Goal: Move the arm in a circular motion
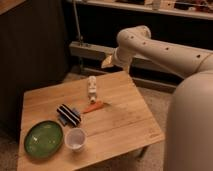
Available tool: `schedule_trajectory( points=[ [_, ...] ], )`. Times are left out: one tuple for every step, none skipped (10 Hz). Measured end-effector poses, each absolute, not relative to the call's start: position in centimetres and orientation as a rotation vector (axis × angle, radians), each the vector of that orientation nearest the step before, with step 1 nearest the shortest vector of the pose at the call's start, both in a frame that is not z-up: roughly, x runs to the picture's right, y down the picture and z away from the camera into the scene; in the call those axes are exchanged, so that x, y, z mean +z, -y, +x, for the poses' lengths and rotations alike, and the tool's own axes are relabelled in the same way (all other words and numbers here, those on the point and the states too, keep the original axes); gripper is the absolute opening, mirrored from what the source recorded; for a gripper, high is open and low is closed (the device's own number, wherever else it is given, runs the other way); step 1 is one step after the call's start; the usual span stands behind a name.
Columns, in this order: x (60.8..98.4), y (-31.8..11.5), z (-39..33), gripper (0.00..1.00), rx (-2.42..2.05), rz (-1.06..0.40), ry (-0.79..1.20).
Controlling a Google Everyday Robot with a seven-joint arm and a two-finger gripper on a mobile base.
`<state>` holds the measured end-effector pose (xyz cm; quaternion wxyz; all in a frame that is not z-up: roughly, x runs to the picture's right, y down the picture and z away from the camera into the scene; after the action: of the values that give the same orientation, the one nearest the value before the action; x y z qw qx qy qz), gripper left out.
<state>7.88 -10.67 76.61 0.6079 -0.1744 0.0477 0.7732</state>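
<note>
Standing right by it, the closest thing to me is the fat shoulder end of the thick, smooth cream-white tubular robot arm [165, 50], filling the right side. On the near-left corner of the light wooden tabletop [125, 117] there's a round green plate [44, 139] with a small translucent plastic cup [75, 139] just beside it. A bit further in sits a black striped packet [68, 115], then a little orange carrot-looking stick [93, 107], then a small white bottle [92, 87].

Now the bit that matters. The arm runs from the shoulder up and leftward along its row of dark holes to a rounded elbow, then bends down to the tan-tipped pincer [107, 61]. That pincer hangs in the air around the tabletop's far edge, past the white bottle and a little to its right, touching nothing. It's released, not clenched, and I see nothing in it.

My guess: the circle gets drawn up there in open air. The bottle is the closest item, so a loop dipping low and toward me is the only risky part.
</note>
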Motion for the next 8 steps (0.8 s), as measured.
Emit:
schedule_trajectory(
  points=[
    [76.3, 9.9, 9.7, 0.80, 1.812, -0.386, -0.122],
    [75.4, 8.2, 12.7, 0.80, 1.852, -0.369, -0.138],
    [74.4, 6.8, 14.1, 0.80, 1.863, -0.376, -0.142],
    [73.7, 5.7, 14.8, 0.80, 1.862, -0.388, -0.145],
    [72.8, 4.6, 14.8, 0.80, 1.850, -0.407, -0.146],
    [71.7, 2.9, 14.2, 0.80, 1.825, -0.434, -0.154],
    [70.4, 1.5, 13.0, 0.80, 1.797, -0.464, -0.163],
    [69.2, 0.2, 11.3, 0.80, 1.766, -0.499, -0.172]
  ],
)
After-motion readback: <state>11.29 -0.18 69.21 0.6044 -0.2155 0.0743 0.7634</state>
